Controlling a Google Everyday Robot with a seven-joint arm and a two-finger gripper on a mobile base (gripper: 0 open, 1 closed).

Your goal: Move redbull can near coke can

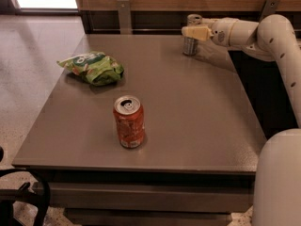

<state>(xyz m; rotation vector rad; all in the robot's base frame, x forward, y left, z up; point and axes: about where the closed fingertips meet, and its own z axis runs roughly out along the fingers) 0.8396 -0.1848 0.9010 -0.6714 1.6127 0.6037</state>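
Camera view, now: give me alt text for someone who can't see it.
The robot's gripper is at the slim silver-grey metal redbull can, which stands at the grey table's far right edge. A wider orange-red coke can stands upright near the front centre, apart from it, and a crumpled green snack bag lies at the far left.

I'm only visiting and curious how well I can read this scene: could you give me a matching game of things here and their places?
1 redbull can; 2 coke can; 3 green bag; 4 gripper.
A left part of the table; B front middle, upright; C far right corner, upright; D at the slim can, reaching from the right.
Pairs: 1-C, 2-B, 3-A, 4-D.
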